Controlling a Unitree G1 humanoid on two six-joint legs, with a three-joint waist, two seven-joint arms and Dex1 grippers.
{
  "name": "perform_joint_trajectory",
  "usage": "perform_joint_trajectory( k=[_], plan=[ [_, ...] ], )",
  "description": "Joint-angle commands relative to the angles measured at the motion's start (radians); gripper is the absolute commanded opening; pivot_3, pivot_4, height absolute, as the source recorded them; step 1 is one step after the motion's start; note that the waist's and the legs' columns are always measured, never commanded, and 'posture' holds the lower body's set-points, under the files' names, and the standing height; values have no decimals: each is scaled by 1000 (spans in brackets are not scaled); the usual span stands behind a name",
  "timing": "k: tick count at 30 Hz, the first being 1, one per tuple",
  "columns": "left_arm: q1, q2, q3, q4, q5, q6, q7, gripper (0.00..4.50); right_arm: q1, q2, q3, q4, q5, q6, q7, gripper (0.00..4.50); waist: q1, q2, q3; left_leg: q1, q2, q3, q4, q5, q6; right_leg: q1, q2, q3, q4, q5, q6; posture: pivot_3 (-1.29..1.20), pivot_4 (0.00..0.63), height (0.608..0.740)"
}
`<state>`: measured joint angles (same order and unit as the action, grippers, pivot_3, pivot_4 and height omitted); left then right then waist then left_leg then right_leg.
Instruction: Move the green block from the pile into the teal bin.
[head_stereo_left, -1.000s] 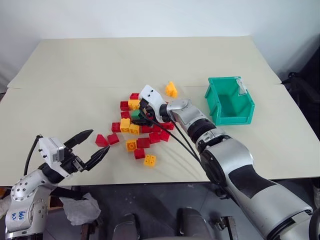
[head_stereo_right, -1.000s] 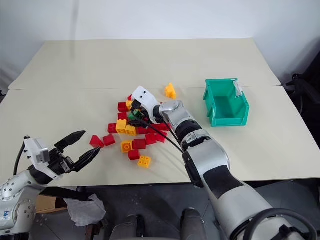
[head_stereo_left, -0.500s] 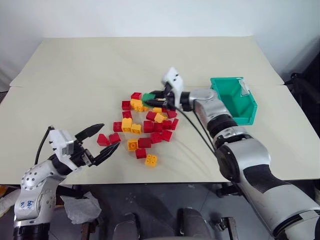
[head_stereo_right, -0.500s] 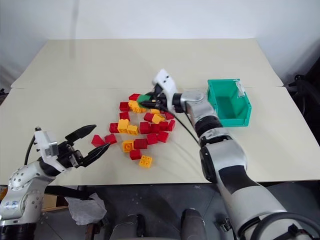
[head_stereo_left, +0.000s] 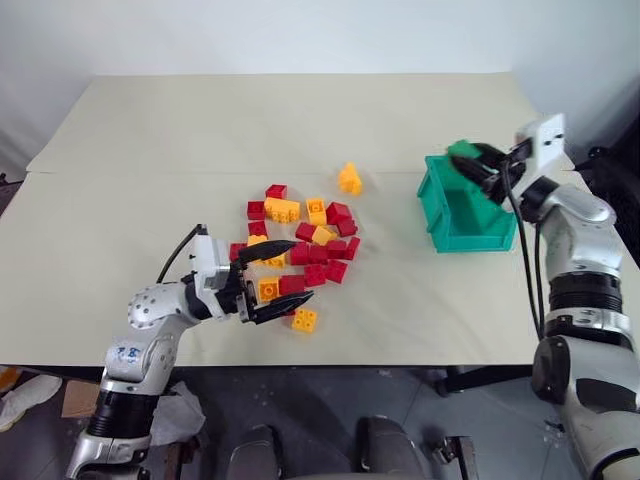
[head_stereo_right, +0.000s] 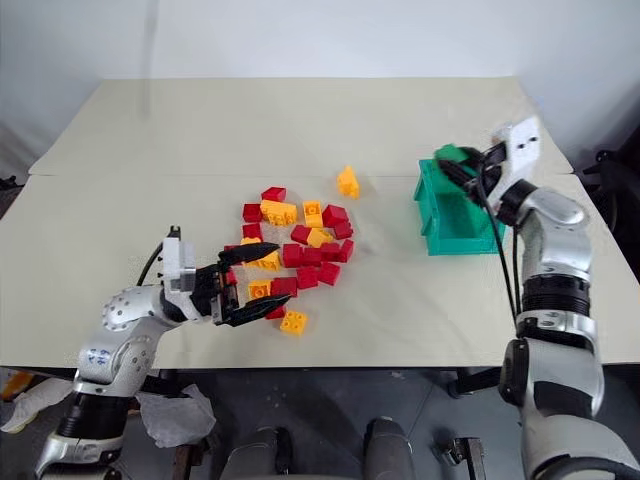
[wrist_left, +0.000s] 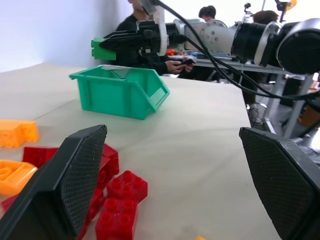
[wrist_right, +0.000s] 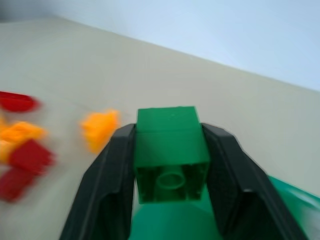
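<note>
With your right gripper (wrist_right: 171, 165) clamped on the green block (wrist_right: 171, 152) over the teal bin (head_stereo_left: 470, 218) at the pile's (head_stereo_left: 298, 250) three o'clock, centre it above the opening before releasing, leaving your left gripper (head_stereo_left: 275, 279) spread apart and idle.

Green block (wrist_right: 171, 151) between black claw fingers (wrist_right: 107, 180); teal bin (head_stereo_left: 466, 220); red and yellow-orange pile (head_stereo_left: 300, 250); cream worktop (head_stereo_left: 180, 150).

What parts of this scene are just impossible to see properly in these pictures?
- Floor of the teal bin: head views, partly covered by the right gripper and the green block; left wrist view, hidden behind the bin's own wall.
- Label on the bin: too small to read.
- Pile: right wrist view, blurred into smears; left wrist view, partly behind the left gripper's fingers.
- People in the background: left wrist view, partly behind the right arm.
</note>
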<state>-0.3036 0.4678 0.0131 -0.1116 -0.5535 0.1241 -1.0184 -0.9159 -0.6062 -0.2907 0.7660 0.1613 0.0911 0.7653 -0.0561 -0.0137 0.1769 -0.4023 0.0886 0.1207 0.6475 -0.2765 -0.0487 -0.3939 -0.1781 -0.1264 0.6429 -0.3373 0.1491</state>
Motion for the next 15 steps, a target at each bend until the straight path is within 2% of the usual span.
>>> perform_joint_trajectory(
  k=[1, 2, 4, 5, 11, 15],
  plan=[
    [-22, -14, 3, 9, 7, -20, -4, 4500, -5, -18, 4, 58, -4, 3, -44, 1521, -2, 0, 0, 0, 0, 0, 0, 0, 0, 0, 0, 0, 0, 0, 0, 0, 150, 740],
    [-25, -20, 6, 12, 7, -21, 0, 4500, -6, -18, 9, 67, 2, 20, -33, 1521, -3, 0, 0, 0, 0, 1, 0, 0, 0, 0, 0, 1, -1, 0, 0, 0, 150, 740],
    [-27, -33, 19, 13, 6, -23, 18, 4500, -15, -12, 4, 99, 0, -12, -66, 2276, -1, 1, 0, 0, 0, 1, 0, 0, 0, 0, 0, 1, -1, 0, 0, 0, 150, 740],
    [-26, -37, 26, 12, 4, -22, 24, 4500, -19, -12, 0, 106, 0, -31, -82, 2512, 0, 1, 0, 0, 0, 0, 0, 0, 0, 0, 0, 1, 0, 0, 0, 0, 150, 740],
    [-7, -30, 57, 5, -2, -20, 34, 4500, -9, -31, -4, 77, 16, -68, -59, 4473, 3, 1, 0, 0, 0, 0, 0, 0, 0, 0, 0, 1, -1, 0, 0, 0, 150, 740],
    [11, -8, 111, 14, 4, -26, 62, 4500, 61, -44, -24, -75, 107, -115, 97, 4473, 6, 1, 0, 0, 0, 0, 0, 0, 0, 0, 0, 0, -1, 0, 0, 0, 150, 740]
  ],
)
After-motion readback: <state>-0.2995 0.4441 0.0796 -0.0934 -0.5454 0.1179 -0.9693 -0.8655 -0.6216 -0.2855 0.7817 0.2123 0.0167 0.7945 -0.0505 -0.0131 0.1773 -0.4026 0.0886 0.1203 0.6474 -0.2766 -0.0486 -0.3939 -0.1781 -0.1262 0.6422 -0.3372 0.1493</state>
